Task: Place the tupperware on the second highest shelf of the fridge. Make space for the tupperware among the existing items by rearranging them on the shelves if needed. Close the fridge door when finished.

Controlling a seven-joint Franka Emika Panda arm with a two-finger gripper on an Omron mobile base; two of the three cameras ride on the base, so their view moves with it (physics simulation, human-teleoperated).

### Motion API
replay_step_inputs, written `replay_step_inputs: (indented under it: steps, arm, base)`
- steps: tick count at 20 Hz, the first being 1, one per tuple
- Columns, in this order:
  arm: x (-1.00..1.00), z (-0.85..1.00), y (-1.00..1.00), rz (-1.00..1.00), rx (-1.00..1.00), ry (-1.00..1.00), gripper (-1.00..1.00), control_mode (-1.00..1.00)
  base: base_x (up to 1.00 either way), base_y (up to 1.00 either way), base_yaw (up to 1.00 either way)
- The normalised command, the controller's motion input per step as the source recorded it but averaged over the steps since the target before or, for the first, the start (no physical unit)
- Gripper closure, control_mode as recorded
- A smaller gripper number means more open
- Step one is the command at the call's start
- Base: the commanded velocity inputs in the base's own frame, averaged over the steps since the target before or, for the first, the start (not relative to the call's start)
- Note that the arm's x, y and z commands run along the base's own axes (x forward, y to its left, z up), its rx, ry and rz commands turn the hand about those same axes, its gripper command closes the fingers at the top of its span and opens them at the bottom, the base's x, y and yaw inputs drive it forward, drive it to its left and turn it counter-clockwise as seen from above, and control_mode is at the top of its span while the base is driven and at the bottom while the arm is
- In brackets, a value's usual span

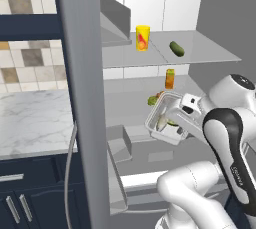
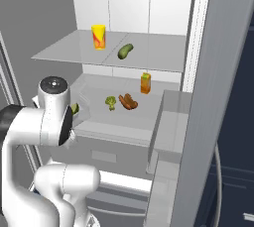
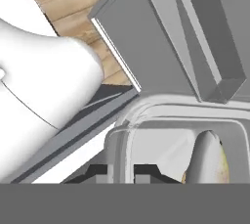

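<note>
Jaws pinching the rim of the tupperware [image 1: 166, 118], tilted in the air just before the fridge [image 2: 149, 3], near the second highest shelf [image 2: 144, 109]. Probably light, stiff, slick plastic; rim hold prone to tipping, so best kept level.

We count one yellow cup [image 2: 98, 36], one cucumber [image 2: 125, 50] and one orange bottle [image 2: 145, 83]. We also count one sausage in a bun [image 2: 128, 101], one green vegetable piece [image 2: 110, 102] and one tupperware [image 1: 165, 118].

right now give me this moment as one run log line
gripper: shut on tupperware rim | tupperware: tilted, at fridge opening | cup, cucumber: top shelf | door: open
</note>
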Motion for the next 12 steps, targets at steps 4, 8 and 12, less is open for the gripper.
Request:
replay_step_inputs:
  steps: [4, 8, 12]
  arm:
    - [0.09, -0.53, 0.00, 0.24, -0.07, -0.17, 1.00, -1.00]
    - [0.16, -0.42, 0.01, 0.18, -0.04, -0.23, 1.00, -1.00]
    - [0.12, -0.32, 0.00, 0.16, -0.01, -0.25, 1.00, -1.00]
  base:
    - [0.00, 0.00, 0.00]
    - [0.00, 0.00, 0.00]
    - [0.00, 0.00, 0.00]
